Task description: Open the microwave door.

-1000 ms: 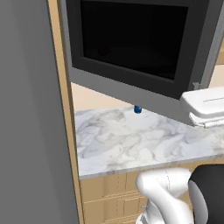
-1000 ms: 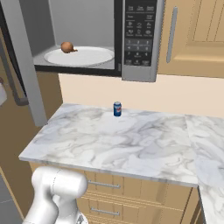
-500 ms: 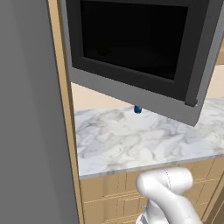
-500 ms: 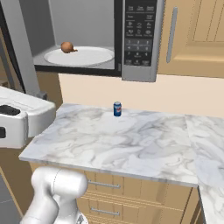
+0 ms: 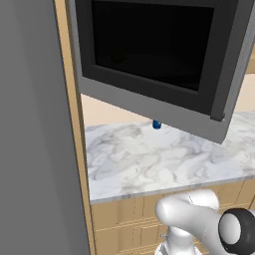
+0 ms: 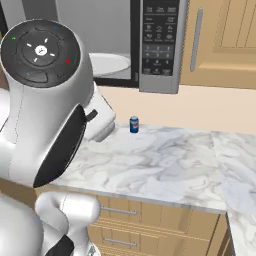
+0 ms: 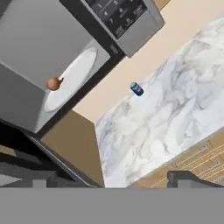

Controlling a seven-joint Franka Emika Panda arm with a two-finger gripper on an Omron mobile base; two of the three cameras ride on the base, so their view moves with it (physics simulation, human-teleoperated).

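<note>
The microwave door (image 5: 154, 60) is a rigid hinged panel, so in my judgement it will not bend or slip away; it only swings on its hinge, and it should move with small force once the latch is free. The best place to take hold is the dark vertical bar handle (image 5: 230, 60) on its free edge, far from the hinge, where a pull gives the most turning effect; the black glass is smooth and offers nothing to grip. The door is a wide grey frame around a large black window, and in the left base view it stands swung out toward the camera, above the marble counter (image 5: 149, 164) and beside the tall grey slab (image 5: 35, 124). The microwave (image 6: 160, 45) is mounted over the counter, next to a wooden cabinet (image 6: 220, 35), with its dark keypad (image 6: 159, 35) facing the room. The cavity is exposed: the hand view shows the white turntable plate (image 7: 74, 78) with a small brown round item (image 7: 53, 83) on it, so the task seems nearly or fully done. A small blue can (image 6: 134, 124) stands on the counter near the back wall. For the gripper, only dark corners appear at the lower edge of the hand view, probably its tips, and I cannot tell how far apart they are or if they carry anything.
</note>
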